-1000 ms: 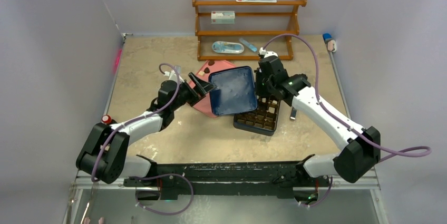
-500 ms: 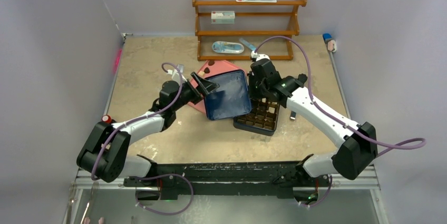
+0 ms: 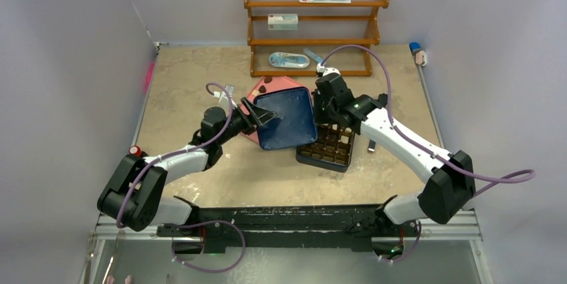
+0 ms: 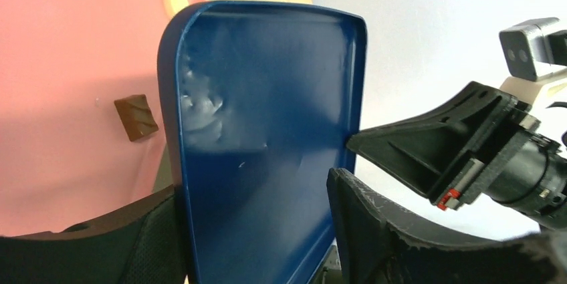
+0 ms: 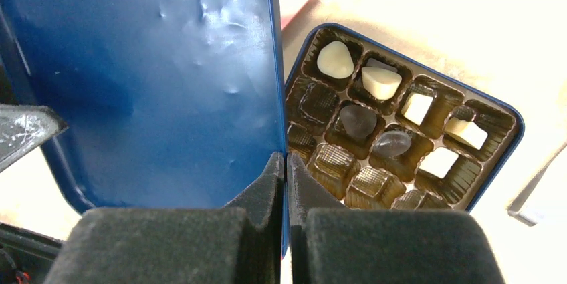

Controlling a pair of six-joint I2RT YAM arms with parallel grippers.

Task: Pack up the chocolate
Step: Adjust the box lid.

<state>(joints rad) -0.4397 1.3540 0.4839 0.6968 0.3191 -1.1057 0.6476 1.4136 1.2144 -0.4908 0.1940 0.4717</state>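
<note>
**Several chocolate pieces (image 5: pixel 380 82) boxed, blue lid (image 5: pixel 167 77) gripped**

Cream-white and dark pieces sit in cells of the gridded box (image 5: pixel 503 111). Two brown pieces lie on the pink tray (image 4: pixel 67 63), on the table (image 3: pixel 194 83). Right pincer (image 5: pixel 286 162) is clamped on the lid's edge, the lid tilted up beside the box. Left pincer (image 4: pixel 254 194) straddles the lid, jaws apart; whether they touch it cannot be told.

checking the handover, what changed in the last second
The right gripper, pinching the blue lid, carried it slightly left. The left gripper moved in and narrowed its jaws around the lid's opposite edge. The gridded box, pink tray and shelf stayed put.
</note>
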